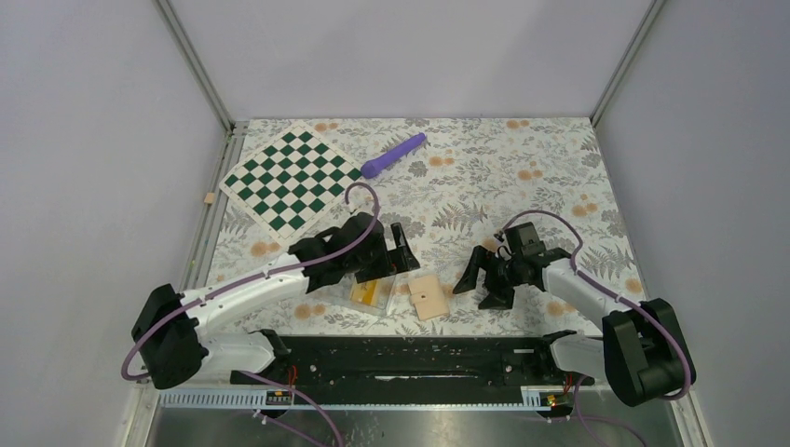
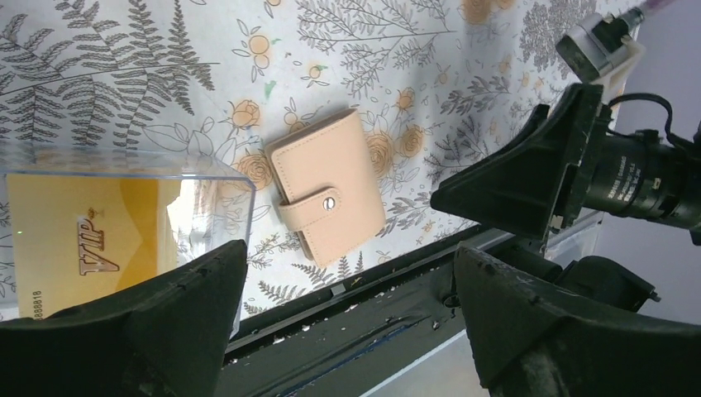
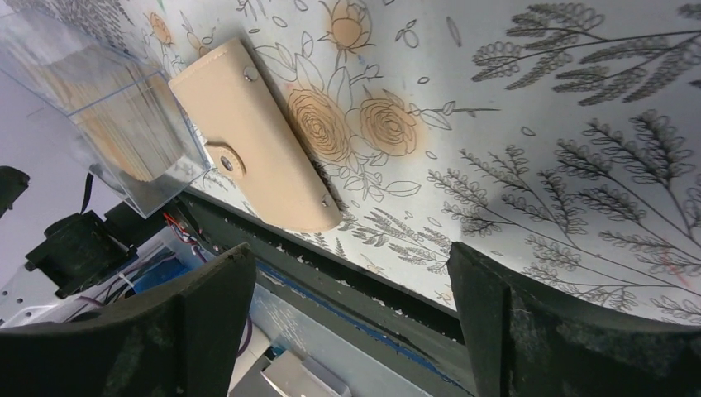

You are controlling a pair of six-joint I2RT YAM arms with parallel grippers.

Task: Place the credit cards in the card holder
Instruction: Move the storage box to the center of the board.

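Clear plastic case [image 1: 374, 291]: transparent box on the floral tabletop [image 1: 522, 186], close to the near edge, just in front of the left gripper.
Contents of the case: the credit cards [image 2: 91, 240], orange-yellow. The one facing the left wrist camera bears "VIP" in gold letters and a row of digits. How many cards are inside cannot be told.
Card holder [image 2: 326, 198]: tan, folded shut, its strap fastened over the front with a dark snap dot. It lies flat on the tabletop just beside the case, on the case's right in the top view, and no card shows in it.
Left gripper [image 1: 399, 250]: jaws wide apart with nothing between them, held at the far side of the case.
Right gripper [image 1: 483, 285]: jaws wide apart and empty, to the right of the card holder and not touching it.
Far tabletop: a green-and-white chessboard [image 1: 291, 180] at the left and a purple stick-shaped object [image 1: 393, 155] beside it, both well apart from the case.
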